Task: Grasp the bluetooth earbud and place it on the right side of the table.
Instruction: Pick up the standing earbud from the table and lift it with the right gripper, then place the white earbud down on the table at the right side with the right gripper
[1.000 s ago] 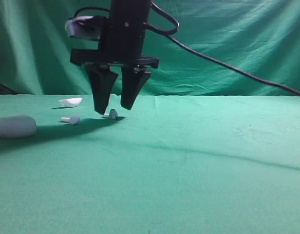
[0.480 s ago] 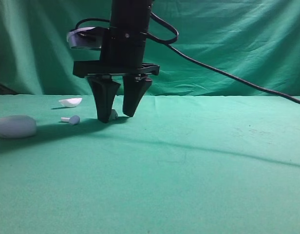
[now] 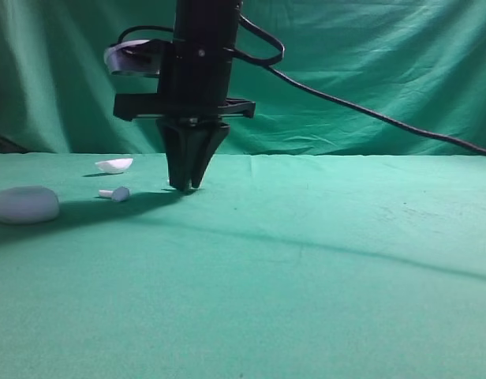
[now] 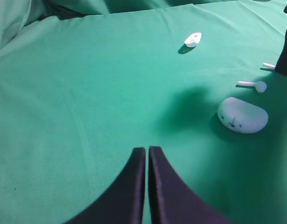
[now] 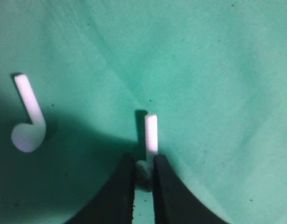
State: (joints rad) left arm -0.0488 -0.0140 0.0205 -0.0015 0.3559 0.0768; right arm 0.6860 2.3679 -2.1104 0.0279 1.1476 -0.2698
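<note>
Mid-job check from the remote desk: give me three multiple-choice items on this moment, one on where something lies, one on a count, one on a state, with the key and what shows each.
1. Where does the white oval case lie on the table in the high view?
A. far left
B. centre
C. far right

2. How many earbuds show in the right wrist view?
A. one
B. two
C. three

3. How do the jaws of the right gripper stand?
A. wide apart above the cloth
B. closed on the bluetooth earbud
C. closed on the case

Key: 1 A, the case sits near the left edge, left of the other earbud. 2 B, one earbud lies free at left and one is between the jaws. 3 B, the earbud's head is pinched between the jaws, its stem sticking out.
</note>
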